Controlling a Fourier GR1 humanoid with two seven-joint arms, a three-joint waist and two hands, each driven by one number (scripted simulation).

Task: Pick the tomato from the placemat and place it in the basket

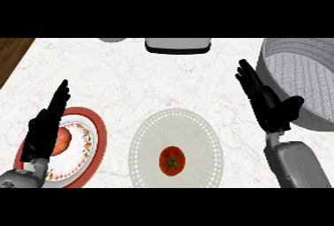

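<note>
The tomato (172, 160) lies on the round white placemat (146, 132), in its near half, with its green stem side facing up. We see nothing touching it. The placemat sits on the white marble table (130, 75), a little right of the middle and near us.

Our right hand (266, 103) hangs over the table to the right of the placemat, fingers straight and held out toward the far side, holding nothing. It shows just beside the left wall of the grey basket (274, 70), which stands at the far right and runs out of view. The tomato and the basket are well apart.

Our left hand (44, 128) shows at the near left, fingers straight and pointing far, also holding nothing. It overlaps a red-rimmed plate (94, 137) that lies left of the placemat. An orange-red fruit (62, 140) rests on that plate, partly hidden by the hand; we cannot tell what kind it is.

At the far edge we see a dark-based, light-topped object (178, 45), cut off by the view, and left of it part of a grey round thing (113, 39).
</note>
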